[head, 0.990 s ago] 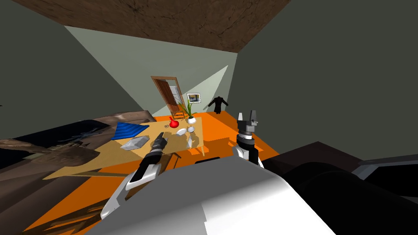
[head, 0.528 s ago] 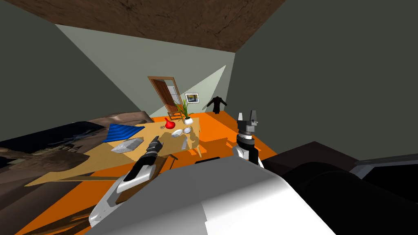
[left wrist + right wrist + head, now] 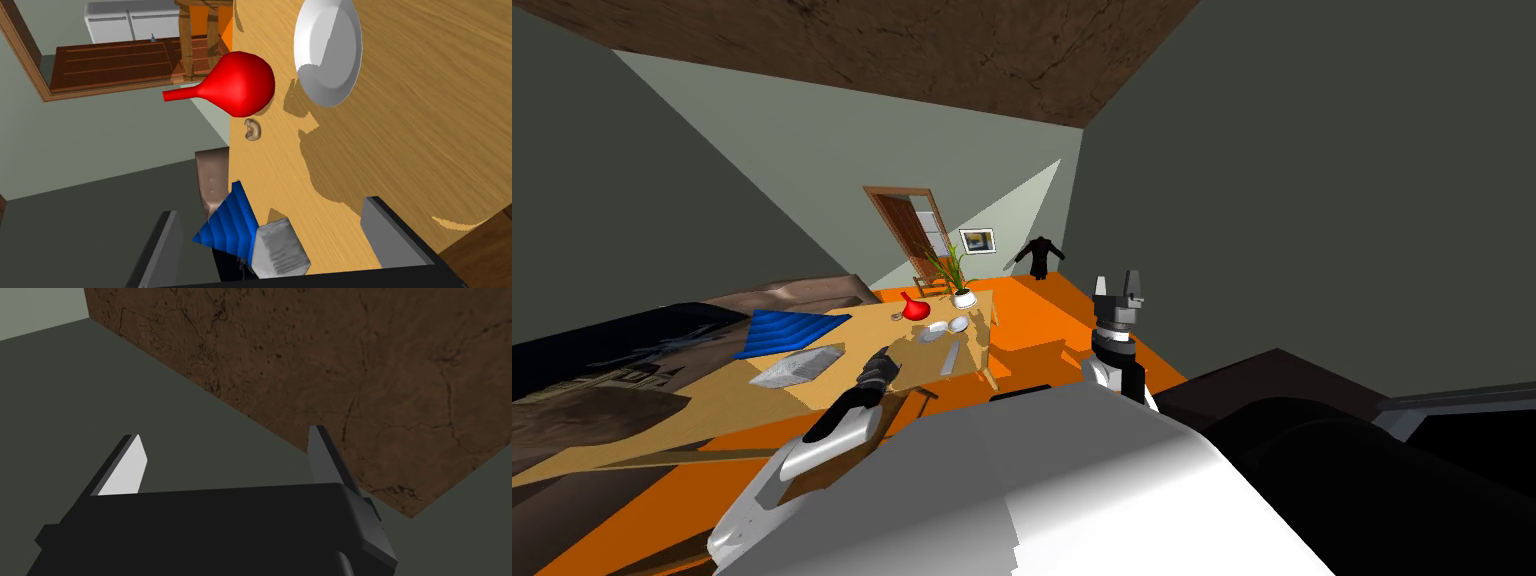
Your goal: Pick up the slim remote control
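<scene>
slim remote control point(image 3: 949, 358): grey, flat on wooden table point(image 3: 712, 405), right of left gripper point(image 3: 880, 362), apart | left fingers spread, holding nothing | right gripper point(image 3: 1118, 283) raised, spread | white pot point(image 3: 964, 298) holds green plant point(image 3: 950, 268)

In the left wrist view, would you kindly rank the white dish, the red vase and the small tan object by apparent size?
1. white dish: largest.
2. red vase: somewhat smaller, though it may sit farther off, so true size is unsure.
3. small tan object: clearly smallest.
</scene>
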Motion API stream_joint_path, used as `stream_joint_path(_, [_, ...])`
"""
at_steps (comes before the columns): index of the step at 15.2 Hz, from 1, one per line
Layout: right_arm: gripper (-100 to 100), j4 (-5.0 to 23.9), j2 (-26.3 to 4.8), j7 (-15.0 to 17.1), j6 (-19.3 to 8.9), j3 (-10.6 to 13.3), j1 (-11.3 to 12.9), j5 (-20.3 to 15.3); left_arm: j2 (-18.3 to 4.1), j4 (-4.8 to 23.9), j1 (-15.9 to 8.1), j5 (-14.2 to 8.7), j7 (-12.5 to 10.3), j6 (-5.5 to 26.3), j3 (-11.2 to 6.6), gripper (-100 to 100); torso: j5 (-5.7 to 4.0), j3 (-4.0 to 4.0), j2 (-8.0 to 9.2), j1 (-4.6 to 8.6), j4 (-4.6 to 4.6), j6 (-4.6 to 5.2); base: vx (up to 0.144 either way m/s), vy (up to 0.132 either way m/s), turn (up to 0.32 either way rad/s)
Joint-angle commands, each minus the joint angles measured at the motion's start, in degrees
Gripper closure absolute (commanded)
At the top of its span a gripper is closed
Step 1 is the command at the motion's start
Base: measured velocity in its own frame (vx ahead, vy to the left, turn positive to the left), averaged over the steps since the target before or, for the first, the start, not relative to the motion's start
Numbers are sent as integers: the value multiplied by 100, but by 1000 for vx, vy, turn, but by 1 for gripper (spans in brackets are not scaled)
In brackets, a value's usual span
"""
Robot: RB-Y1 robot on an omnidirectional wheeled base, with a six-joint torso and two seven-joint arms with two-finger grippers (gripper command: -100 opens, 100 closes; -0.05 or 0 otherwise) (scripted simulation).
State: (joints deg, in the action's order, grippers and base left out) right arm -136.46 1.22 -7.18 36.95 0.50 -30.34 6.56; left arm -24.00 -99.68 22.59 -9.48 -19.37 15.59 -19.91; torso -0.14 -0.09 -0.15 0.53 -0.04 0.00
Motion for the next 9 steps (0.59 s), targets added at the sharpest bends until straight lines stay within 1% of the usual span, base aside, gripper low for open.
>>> stream_joint_path(1, [0,0,0,0,0,0,0,0,-106,273,-47,-168,-154,286,-154,-100,0,0,0,0,0,0,57,-100,-34])
stream_joint_path(2, [0,0,0,0,0,0,0,0,-106,273,-47,-168,-154,398,-154,-100,2,-1,-3,-5,0,0,68,-110,-31])
stream_joint_path(3, [0,0,0,0,0,0,0,0,-170,447,-103,-297,-277,528,-287,-100,3,-4,-7,-6,-1,1,88,-131,-41])
stream_joint_path(5, [0,0,0,0,0,0,-1,0,-170,495,-103,-297,-277,715,-287,-100,2,-11,-19,2,-4,1,82,-121,-15])
stream_joint_path(6, [0,0,0,0,0,0,0,0,-228,717,-158,-426,-400,854,-419,-100,1,-9,-15,-4,-4,0,60,-111,-33])
stream_joint_path(7, [0,0,0,0,0,0,0,0,-228,717,-158,-426,-400,996,-419,-100,2,-6,-11,-4,-2,0,66,-110,-27])
stream_joint_path(8, [0,0,0,0,0,0,0,0,-228,717,-158,-426,-400,1033,-419,-100,3,-6,-11,-6,-2,0,50,-75,-2])
stream_joint_path(9, [0,0,0,0,0,0,0,0,-279,940,-213,-555,-522,1170,-550,-100,4,-4,-7,-14,-2,-1,78,-92,-30])
